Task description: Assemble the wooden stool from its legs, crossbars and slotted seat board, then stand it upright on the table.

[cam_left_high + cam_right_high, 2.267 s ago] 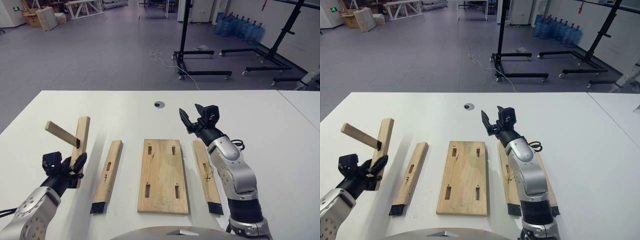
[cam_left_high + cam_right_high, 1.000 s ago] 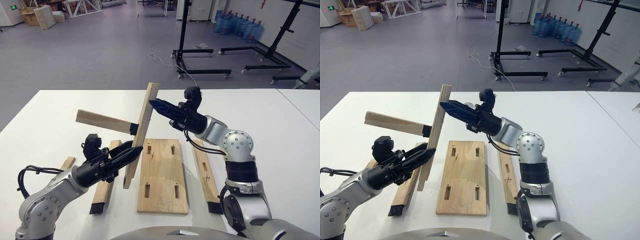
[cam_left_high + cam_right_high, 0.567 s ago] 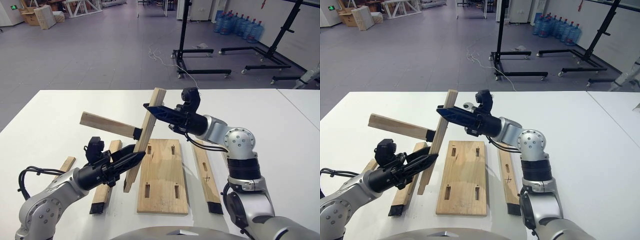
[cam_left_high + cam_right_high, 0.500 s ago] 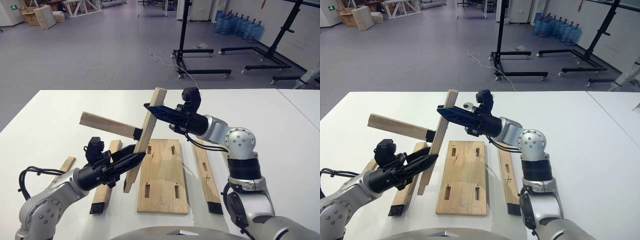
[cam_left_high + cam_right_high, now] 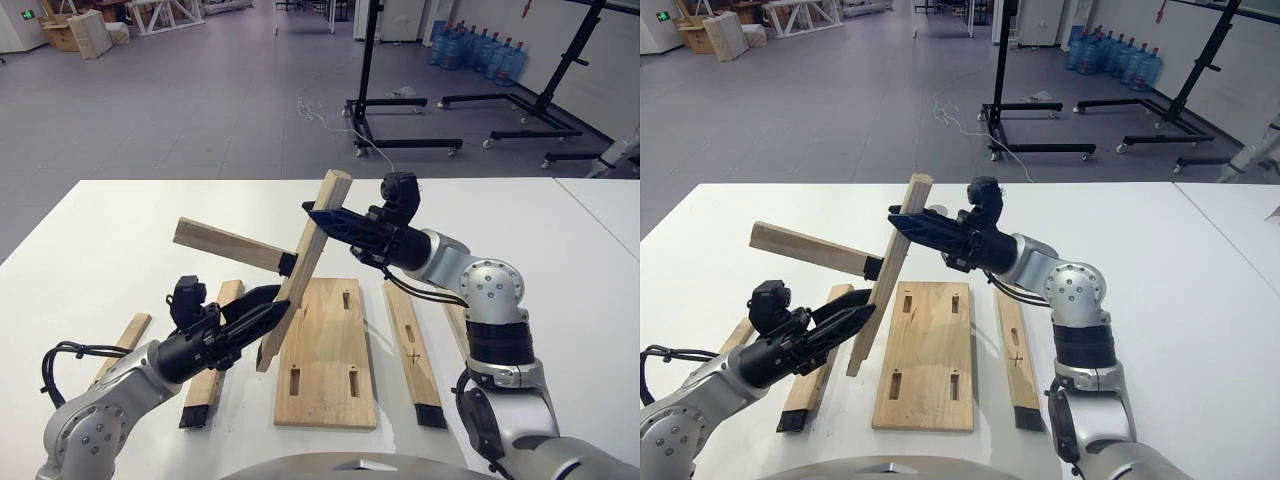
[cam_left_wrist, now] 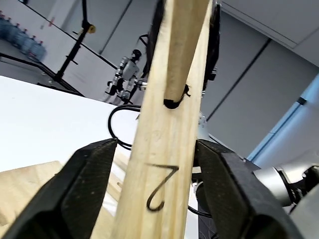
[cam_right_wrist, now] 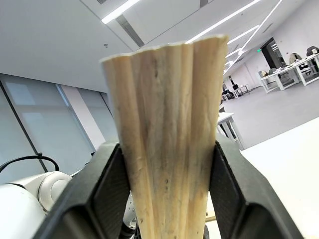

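shifted toward the right jaws' side and leaned further over since half a second ago: leg (image 5: pixel 306 268) with crossbar (image 5: pixel 228 245) plugged into its middle. being let go near the lower end by the left jaws, clamped at the top end by the right jaws. held slanted over the desk (image 5: pixel 560 300). below and between both jaws, seat board (image 5: pixel 325 352) lying flat. spare leg (image 5: pixel 214 350) flat under the left jaws.

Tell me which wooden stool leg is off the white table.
The tilted pale wooden leg with a crossbar, held by the right claw as the left claw lets go; the others lie flat.
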You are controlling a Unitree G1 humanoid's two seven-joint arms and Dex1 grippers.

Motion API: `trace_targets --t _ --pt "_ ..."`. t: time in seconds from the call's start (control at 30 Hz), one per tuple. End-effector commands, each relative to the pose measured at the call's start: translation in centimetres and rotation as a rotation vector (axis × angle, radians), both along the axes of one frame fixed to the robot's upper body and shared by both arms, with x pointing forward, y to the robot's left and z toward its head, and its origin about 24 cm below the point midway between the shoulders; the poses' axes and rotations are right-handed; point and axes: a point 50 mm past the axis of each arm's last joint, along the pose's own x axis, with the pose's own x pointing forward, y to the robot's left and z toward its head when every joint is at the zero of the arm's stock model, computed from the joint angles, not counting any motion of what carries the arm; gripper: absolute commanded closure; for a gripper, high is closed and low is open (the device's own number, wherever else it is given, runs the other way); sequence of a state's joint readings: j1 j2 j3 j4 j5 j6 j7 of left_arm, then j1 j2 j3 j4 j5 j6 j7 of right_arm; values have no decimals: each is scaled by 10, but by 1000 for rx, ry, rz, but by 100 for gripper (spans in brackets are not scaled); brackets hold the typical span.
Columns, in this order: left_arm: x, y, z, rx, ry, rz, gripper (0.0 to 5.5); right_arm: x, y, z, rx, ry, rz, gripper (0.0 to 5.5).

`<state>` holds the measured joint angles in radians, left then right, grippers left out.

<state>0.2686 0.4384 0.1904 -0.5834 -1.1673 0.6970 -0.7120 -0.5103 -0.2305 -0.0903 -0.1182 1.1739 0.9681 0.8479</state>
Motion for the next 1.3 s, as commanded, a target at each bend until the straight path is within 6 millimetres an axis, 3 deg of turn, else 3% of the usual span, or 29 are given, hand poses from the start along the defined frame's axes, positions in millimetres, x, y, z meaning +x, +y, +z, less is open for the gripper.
trace_targets --t 0.03,0.1,0.2,0.37,0.57,0.77,0.93,1.17,1.3 --pt "-3 7 -4 20 9 99 199 13 -17 20 39 -91 -139 345" --pt "-7 8 -5 10 5 147 170 20 -27 31 39 -151 -205 345" --pt "-17 11 -10 9 5 235 167 35 -44 46 -30 -344 -312 345" --pt "-22 3 -13 1 -19 333 167 50 -65 48 -181 -488 -221 345" --pt "-5 17 2 83 -129 485 167 51 -72 19 -325 -556 -157 345" --pt "34 38 17 297 -276 621 167 41 -72 -10 -362 -572 -184 345" --pt "44 43 29 365 -393 642 167 36 -70 -15 -345 -583 -199 345" --pt "61 53 29 405 -412 753 167 37 -75 -18 -363 -613 -206 345" --pt "54 49 30 368 -435 709 167 37 -79 -18 -345 -590 -182 345"
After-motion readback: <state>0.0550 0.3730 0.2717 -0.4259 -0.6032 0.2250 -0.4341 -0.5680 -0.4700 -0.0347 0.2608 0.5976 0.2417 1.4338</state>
